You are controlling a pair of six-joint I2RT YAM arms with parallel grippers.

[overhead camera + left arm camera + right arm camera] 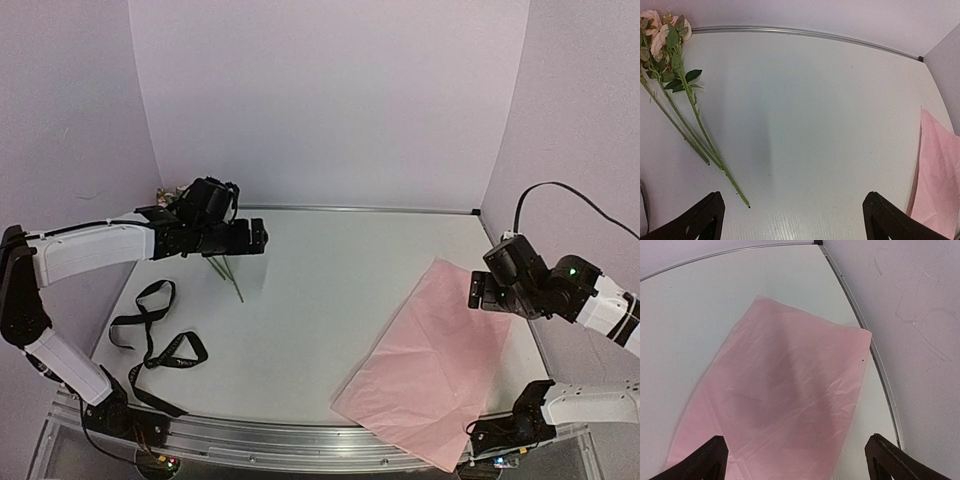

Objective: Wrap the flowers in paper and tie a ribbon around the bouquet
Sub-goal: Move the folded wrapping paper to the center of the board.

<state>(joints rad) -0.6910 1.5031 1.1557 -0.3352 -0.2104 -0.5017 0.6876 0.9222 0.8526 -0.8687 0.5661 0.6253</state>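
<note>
Picking up the bunch of pale pink and cream flowers (675,62) at the white worktop's (330,300) far-left corner is judged next. The stems should be pinched together midway by the left jaws, wide and empty. The right jaws are held wide over the large pink tissue paper (785,395).

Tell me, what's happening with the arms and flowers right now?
Left end effector open, empty; right end effector likewise. Flowers, pink paper, black ribbon lie apart, untouched. Nothing blocking.

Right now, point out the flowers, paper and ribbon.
the flowers (666,37), left wrist view, leafy bloom head.
the paper (785,395), right wrist view, sheet centre.
the ribbon (150,335), top external view, strand between its loops.
</note>
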